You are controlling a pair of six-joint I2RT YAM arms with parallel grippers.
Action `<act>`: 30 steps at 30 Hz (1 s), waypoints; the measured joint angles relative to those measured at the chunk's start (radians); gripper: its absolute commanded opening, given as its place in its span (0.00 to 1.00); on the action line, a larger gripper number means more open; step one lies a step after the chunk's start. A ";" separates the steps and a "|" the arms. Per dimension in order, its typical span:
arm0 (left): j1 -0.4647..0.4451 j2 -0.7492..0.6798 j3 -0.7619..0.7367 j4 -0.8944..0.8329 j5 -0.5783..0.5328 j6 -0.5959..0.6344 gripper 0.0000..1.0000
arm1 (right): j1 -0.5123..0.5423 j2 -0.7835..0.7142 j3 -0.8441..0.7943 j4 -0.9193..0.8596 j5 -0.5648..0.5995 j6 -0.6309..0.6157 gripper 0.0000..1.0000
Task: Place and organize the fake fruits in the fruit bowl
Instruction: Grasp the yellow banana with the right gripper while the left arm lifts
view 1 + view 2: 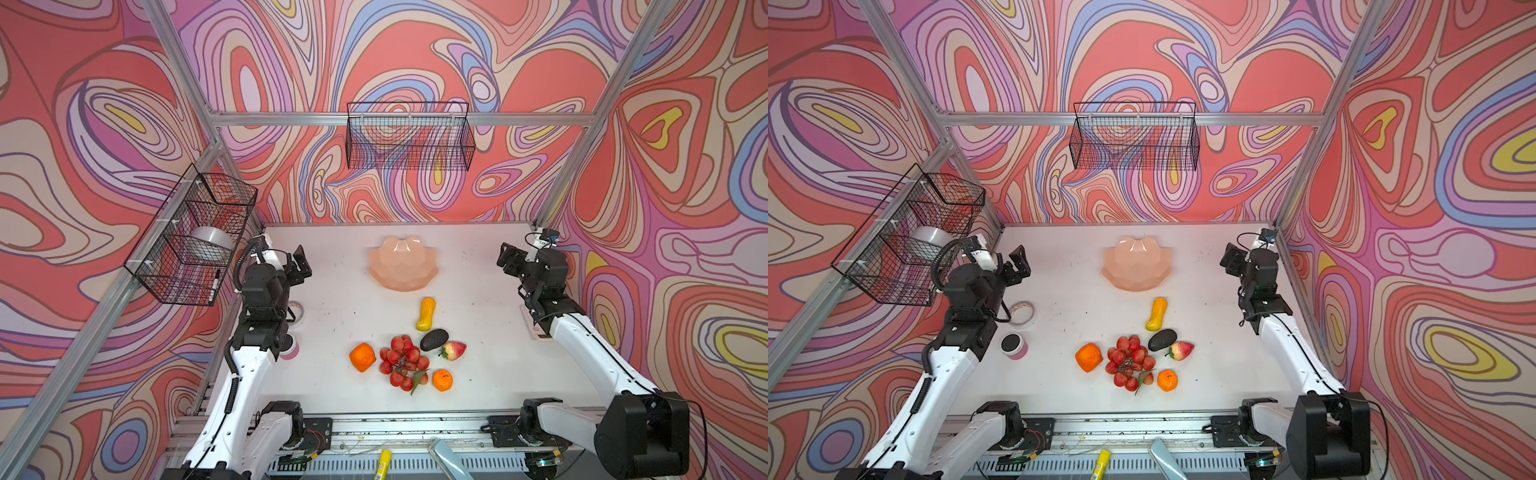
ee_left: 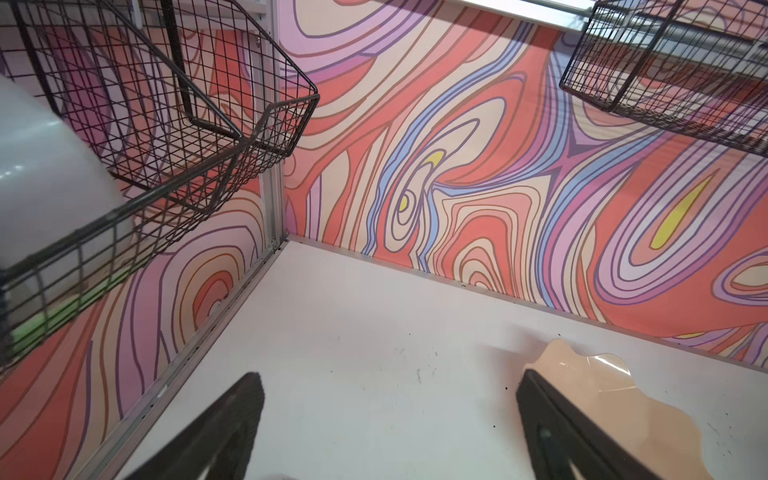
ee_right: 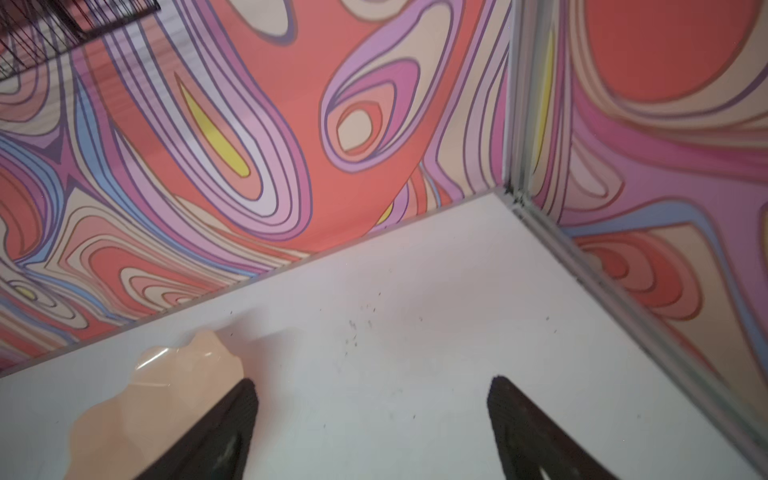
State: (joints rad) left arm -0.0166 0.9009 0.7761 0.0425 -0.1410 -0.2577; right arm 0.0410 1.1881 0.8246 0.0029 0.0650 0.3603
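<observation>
both claws wide and empty, all fruit on the table

left gripper (image 2: 386, 399): jaws apart, nothing between them, parked by the table's left edge. right gripper (image 3: 374, 399): same, apart and empty, by the right edge. fruit bowl (image 1: 403, 282) sits between them toward the back, upright, empty. the fake fruits lie nearer the front: gourd (image 1: 427, 313) just in front of the bowl, avocado (image 1: 434, 339) seemingly touching the strawberry (image 1: 454, 350), berry bunch (image 1: 402, 363) between the large orange (image 1: 362, 356) and small orange (image 1: 442, 380).

risks, my guess: avocado, strawberry and gourd tip are packed close, so wide jaws could knock a neighbour. oranges look round and could roll. berry bunch looks loose and may dangle or snag. bowl looks light, so a bump on its rim could slide it. left arm is close to a tape roll (image 1: 1021, 312) and small jar (image 1: 1014, 346).

white table (image 1: 478, 374) with dark specks, swirl-print walls, black wire baskets (image 1: 409, 137) on the frame.
</observation>
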 measured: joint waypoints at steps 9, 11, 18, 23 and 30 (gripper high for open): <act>0.000 -0.063 -0.006 -0.124 -0.066 -0.062 0.99 | 0.441 0.058 0.008 -0.316 -0.008 0.291 0.85; 0.000 -0.069 -0.006 -0.126 -0.062 -0.072 1.00 | 0.509 0.120 0.028 -0.345 0.025 0.336 0.86; 0.000 -0.081 -0.006 -0.149 -0.035 -0.095 1.00 | 0.636 0.375 0.142 -0.362 0.094 0.440 0.84; 0.000 -0.104 -0.006 -0.155 -0.030 -0.099 1.00 | 0.646 0.508 0.199 -0.362 0.138 0.481 0.83; 0.000 -0.114 -0.006 -0.155 -0.027 -0.106 1.00 | 0.650 0.623 0.275 -0.377 0.203 0.499 0.77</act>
State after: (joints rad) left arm -0.0166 0.7872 0.7704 -0.1123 -0.1677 -0.3634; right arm 0.6907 1.8111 1.0992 -0.3737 0.2676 0.8597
